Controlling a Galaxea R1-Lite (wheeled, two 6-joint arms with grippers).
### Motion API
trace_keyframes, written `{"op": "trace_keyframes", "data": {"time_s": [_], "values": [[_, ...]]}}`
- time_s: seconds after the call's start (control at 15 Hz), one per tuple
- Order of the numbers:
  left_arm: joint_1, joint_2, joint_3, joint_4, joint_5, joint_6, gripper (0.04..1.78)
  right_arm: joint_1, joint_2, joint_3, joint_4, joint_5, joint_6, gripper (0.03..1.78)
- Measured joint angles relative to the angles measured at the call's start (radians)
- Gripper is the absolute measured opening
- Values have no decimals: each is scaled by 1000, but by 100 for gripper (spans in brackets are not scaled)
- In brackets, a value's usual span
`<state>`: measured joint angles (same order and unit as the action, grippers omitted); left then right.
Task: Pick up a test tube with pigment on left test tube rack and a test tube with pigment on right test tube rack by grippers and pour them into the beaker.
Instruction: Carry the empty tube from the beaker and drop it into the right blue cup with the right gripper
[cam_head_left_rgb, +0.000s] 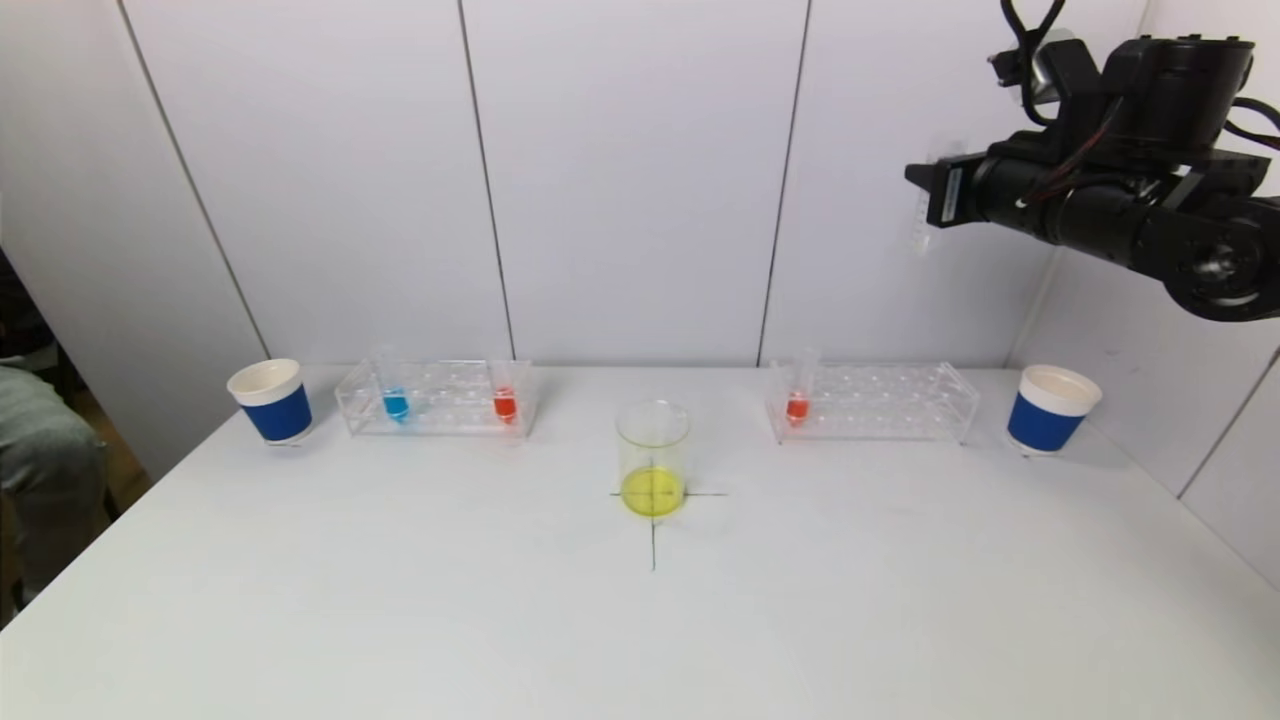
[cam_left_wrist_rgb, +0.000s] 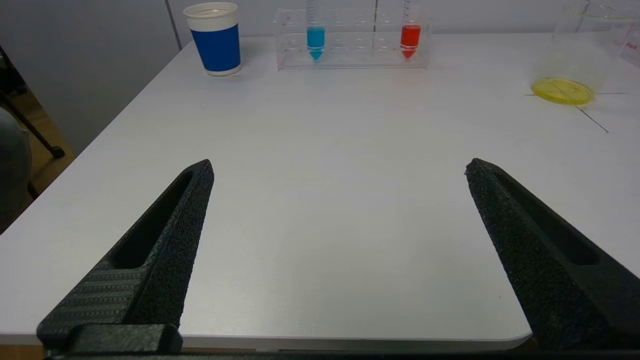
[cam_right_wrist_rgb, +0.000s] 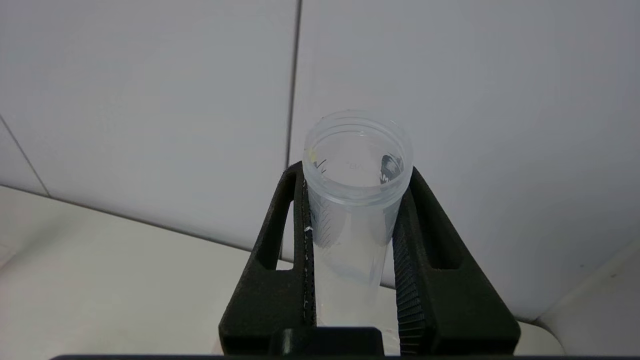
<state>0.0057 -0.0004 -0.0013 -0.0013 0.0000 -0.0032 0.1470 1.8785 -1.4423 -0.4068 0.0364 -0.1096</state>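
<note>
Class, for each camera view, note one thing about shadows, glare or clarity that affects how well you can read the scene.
Head view: even light, faint shadows under the beaker. Left wrist view: left pincer open and sharp, soft sheen on the table. Right wrist view: clear empty tube in the shut right pincer blends into the pale wall.

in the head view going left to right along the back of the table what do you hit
Left blue cup → left test tube rack with its blue tube then red tube → beaker, slightly nearer → right test tube rack with a red tube at its left end → right blue cup.
</note>
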Motion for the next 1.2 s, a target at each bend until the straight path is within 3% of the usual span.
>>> {"op": "trace_keyframes", "data": {"time_s": [0.67, 1.2], "values": [[0, 0, 0, 0, 0, 1, 176, -290, 66, -128, 54, 116, 3, 50], [0, 0, 0, 0, 0, 1, 176, -416, 174, -179, 56, 146, 27, 50]]}}
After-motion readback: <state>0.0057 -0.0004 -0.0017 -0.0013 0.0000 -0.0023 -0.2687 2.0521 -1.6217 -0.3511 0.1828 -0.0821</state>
